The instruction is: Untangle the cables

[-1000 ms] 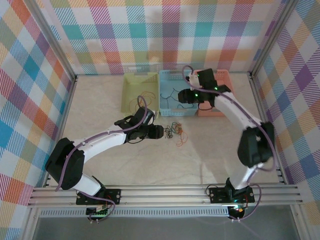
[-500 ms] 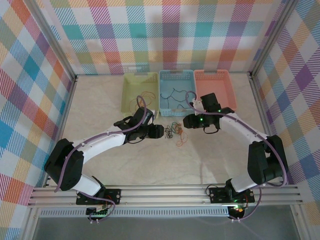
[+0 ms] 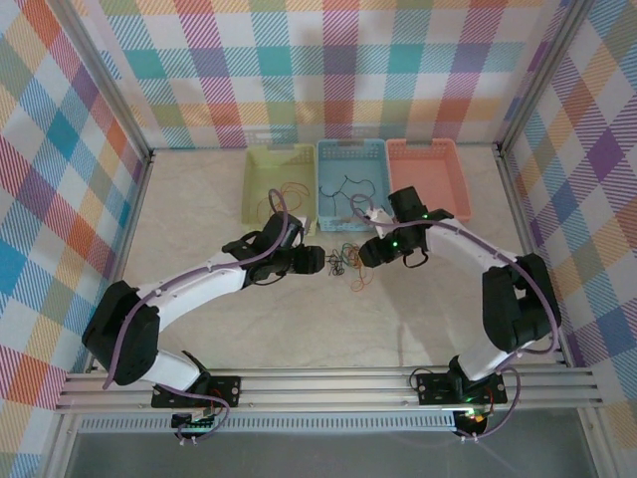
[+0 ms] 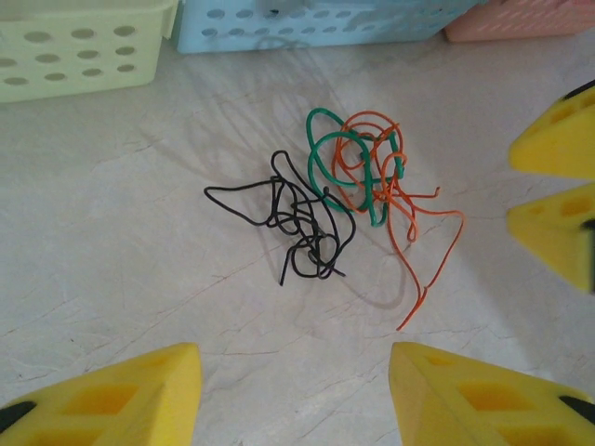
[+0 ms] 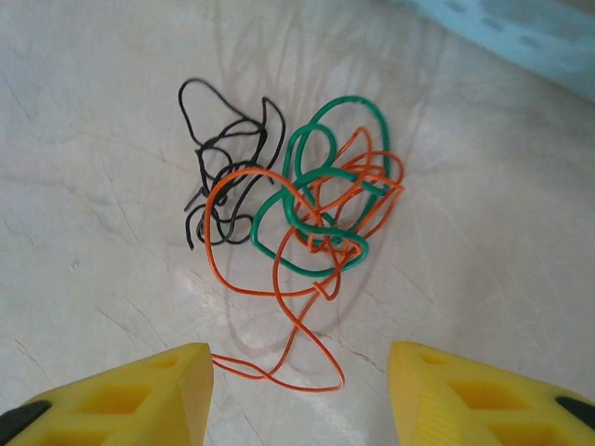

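The right hand now sits at 3 o'clock of the cables, no longer over the baskets; the left hand remains at 9 o'clock. Both hands are open and empty, so a two-sided pull looks ready to begin. The cables lie tangled on the table. The blue basket stands near at 12 o'clock; at 6 o'clock there is bare table to pull towards.

From above, the cables form a knot too small to sort by strand — the blue basket, blurred, runs off the right wrist view's corner.
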Robot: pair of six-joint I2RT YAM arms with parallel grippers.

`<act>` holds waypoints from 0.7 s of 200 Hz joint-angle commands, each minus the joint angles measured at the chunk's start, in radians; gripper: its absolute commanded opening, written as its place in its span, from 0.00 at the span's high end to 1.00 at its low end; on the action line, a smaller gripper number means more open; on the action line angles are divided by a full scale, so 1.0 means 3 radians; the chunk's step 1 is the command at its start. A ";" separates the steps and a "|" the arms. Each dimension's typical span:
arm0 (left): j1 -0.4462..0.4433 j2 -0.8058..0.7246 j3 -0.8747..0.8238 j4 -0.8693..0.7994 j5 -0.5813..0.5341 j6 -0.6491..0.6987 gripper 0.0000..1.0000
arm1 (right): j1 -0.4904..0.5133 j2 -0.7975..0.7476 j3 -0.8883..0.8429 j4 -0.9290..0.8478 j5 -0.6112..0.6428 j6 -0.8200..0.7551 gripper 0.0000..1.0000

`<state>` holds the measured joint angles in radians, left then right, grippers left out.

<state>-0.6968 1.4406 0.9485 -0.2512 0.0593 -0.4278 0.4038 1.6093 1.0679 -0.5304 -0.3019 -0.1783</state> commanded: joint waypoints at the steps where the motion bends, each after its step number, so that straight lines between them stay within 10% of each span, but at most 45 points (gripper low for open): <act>1: 0.0041 -0.0198 -0.0104 0.0070 -0.0143 0.0065 0.44 | 0.0024 0.0169 0.0072 -0.0105 -0.0149 -0.0417 0.47; 75: 0.0042 -0.0409 -0.0191 0.0105 -0.0262 0.0086 0.44 | 0.0116 0.0538 0.0190 -0.0376 0.0136 -0.0495 0.55; 140: 0.0042 -0.0489 -0.0219 0.0126 -0.0277 0.0071 0.44 | 0.0280 0.0015 0.0085 -0.0054 0.0104 -0.0405 1.00</act>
<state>-0.6949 1.3357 0.9035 -0.2325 -0.0036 -0.4217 0.4580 1.7496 1.1107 -0.6178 -0.2432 -0.3042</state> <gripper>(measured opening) 0.560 0.050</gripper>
